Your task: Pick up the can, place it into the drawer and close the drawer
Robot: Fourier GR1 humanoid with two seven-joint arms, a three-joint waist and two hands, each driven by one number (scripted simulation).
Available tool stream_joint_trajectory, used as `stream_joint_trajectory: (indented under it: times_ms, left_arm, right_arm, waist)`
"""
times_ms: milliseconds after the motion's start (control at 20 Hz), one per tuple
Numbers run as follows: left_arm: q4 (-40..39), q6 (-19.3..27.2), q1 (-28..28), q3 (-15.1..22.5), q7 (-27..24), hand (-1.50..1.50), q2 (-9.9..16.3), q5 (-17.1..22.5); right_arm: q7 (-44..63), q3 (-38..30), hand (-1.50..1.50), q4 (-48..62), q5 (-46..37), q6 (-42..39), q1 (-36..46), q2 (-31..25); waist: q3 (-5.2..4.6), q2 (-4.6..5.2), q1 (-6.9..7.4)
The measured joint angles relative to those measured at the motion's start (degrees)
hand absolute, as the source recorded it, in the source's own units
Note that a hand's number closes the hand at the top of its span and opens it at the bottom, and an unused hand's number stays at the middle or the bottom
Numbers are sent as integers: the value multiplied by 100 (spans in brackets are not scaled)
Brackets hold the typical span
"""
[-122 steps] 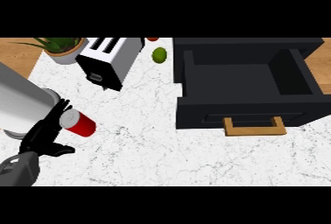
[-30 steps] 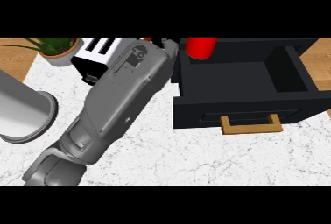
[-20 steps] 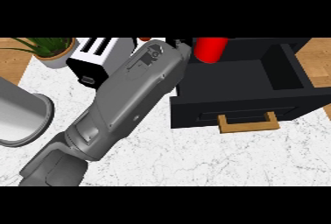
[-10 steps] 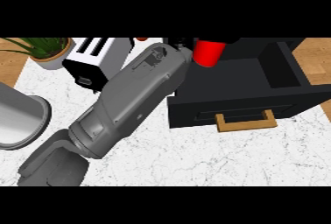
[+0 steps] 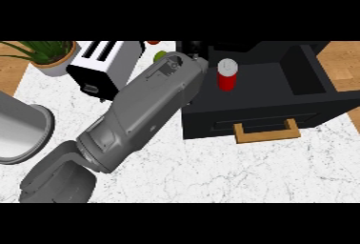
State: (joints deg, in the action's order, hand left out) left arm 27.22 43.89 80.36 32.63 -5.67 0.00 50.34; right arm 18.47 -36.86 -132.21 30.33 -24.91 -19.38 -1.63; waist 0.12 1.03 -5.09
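**Can now standing free inside the open drawer**

Since half a second ago, the red can [image 5: 226, 75] is no longer sitting against the hand at the drawer's back edge; it is now standing upright on the drawer floor, apart from the hand.

Going from the left: a potted plant [image 5: 46, 55] is sitting at the far left corner, and a grey cylinder [image 5: 17, 128] is filling the left edge. A toaster [image 5: 105, 64] is standing on the marble tabletop [image 5: 232, 171] beside the plant. One long grey forearm is stretching diagonally from the lower left up to the drawer. Its black hand [image 5: 191, 47] is only partly showing at the drawer's back left corner, and I cannot tell whether its fingers are spread or curled. A green fruit [image 5: 160, 55] is peeking out beside the arm. The black drawer [image 5: 309, 76] is standing pulled out, its wooden handle [image 5: 265, 132] facing the viewer.
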Motion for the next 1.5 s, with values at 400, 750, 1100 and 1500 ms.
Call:
stream_joint_trajectory:
  times_ms: [400,750,1100,1500]
  left_arm:
    - [-99,129,8,190,-239,-150,0,368]
    - [-88,116,16,170,-587,-150,0,607]
    - [-16,56,23,150,-962,-150,0,800]
    - [62,113,157,161,-1021,-150,0,920]
  right_arm:
    - [-19,61,-150,38,-129,-28,67,38]
    - [-630,-172,-150,-193,-732,-331,234,-230]
    - [-1081,198,-150,-444,-1710,-494,676,-357]
    - [-1331,1270,-150,-507,-3844,-320,1411,-313]
  waist:
    - [0,19,-35]
    - [-1,21,-30]
    - [-5,10,117]
    - [-9,-5,349]
